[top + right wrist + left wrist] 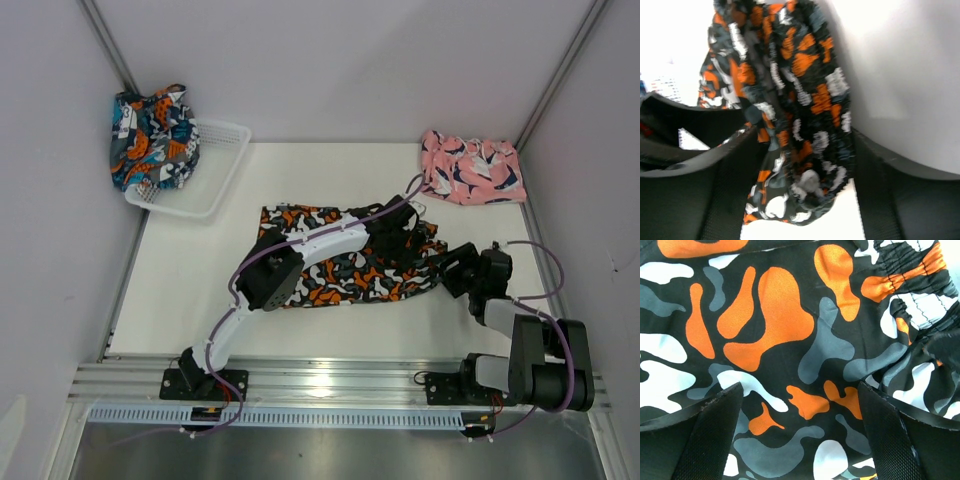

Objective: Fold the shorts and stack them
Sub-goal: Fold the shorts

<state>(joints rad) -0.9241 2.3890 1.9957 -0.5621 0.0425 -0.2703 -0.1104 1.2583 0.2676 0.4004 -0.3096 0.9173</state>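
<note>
I look down at the white table (200, 310). The black shorts (350, 282) lie spread out flat in the middle of it. This is the pair I am working on, and it has no fold in it yet.

The basket (222, 160) sits up and to the left of the black shorts. The teal shorts (150, 140) are heaped over its far corner. The pink shorts (470, 170) lie up and to the right of the black shorts, well apart from them, in a bunch. I cannot tell if they are folded.

My left gripper (799, 390) hangs just over the right half of the black shorts, near the waistband. Its fingers are spread wide and it holds nothing.

My right gripper (805, 135) is at the right edge of the black shorts. A bunched bit of that edge sits between its fingers. I cannot tell if it has a pinch on the cloth.

I think the job has hardly begun. Nothing is stacked. I have the black shorts to fold, then the others, then the pile to make.
</note>
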